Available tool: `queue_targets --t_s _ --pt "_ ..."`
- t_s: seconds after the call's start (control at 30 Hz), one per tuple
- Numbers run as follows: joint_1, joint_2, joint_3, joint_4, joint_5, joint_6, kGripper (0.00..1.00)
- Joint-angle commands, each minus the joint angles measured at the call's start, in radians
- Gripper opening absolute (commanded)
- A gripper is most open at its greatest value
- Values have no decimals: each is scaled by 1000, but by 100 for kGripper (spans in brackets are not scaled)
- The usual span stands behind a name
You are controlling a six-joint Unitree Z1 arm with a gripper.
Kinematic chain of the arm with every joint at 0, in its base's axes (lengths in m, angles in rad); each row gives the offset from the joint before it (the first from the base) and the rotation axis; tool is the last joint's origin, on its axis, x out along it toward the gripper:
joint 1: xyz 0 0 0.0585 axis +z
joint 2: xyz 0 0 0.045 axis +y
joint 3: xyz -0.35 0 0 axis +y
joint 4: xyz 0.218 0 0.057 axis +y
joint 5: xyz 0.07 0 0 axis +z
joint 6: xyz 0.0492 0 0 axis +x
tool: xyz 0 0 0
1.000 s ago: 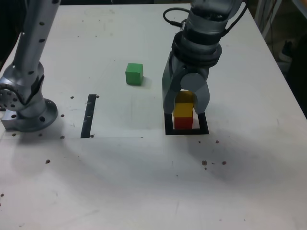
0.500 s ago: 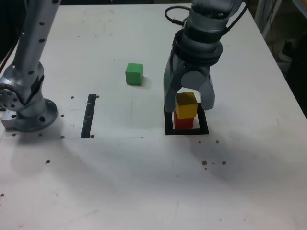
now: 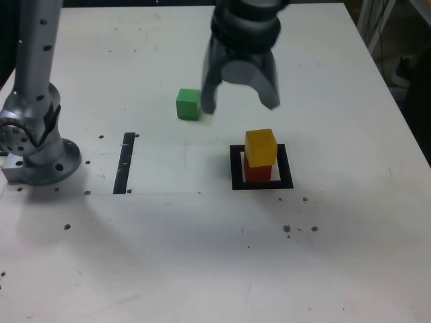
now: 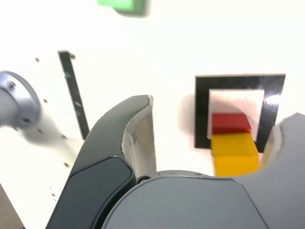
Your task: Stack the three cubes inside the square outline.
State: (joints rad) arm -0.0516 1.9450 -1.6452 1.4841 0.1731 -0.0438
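The yellow cube [image 3: 260,146] sits on the red cube [image 3: 257,171] inside the square outline [image 3: 237,182], at the exterior view's right of centre. The green cube [image 3: 188,104] lies alone on the table, farther back and to the left. My gripper [image 3: 240,104] hangs open and empty above the table, behind the stack and just right of the green cube. In the wrist view the yellow cube [image 4: 236,153], the red cube [image 4: 230,122] and the square outline [image 4: 202,114] show between my spread fingers [image 4: 139,136], and the green cube [image 4: 121,4] sits at the picture's edge.
A straight black strip [image 3: 124,162] lies on the white table at the exterior view's left, also seen in the wrist view as the black strip [image 4: 74,100]. The arm's grey base [image 3: 37,158] stands at the left edge. Small dark specks dot the table.
The gripper opened and let go of the yellow cube, which stays on the red one. It then rose and moved back and left, towards the green cube.
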Motion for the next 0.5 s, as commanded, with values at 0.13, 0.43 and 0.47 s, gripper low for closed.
queue_targets --t_s 0.13,0.43,0.47 --pt "169 -134 195 -35 35 161 99" --pt "336 -240 434 -226 72 430 100" --pt "338 -238 445 -240 82 454 100"
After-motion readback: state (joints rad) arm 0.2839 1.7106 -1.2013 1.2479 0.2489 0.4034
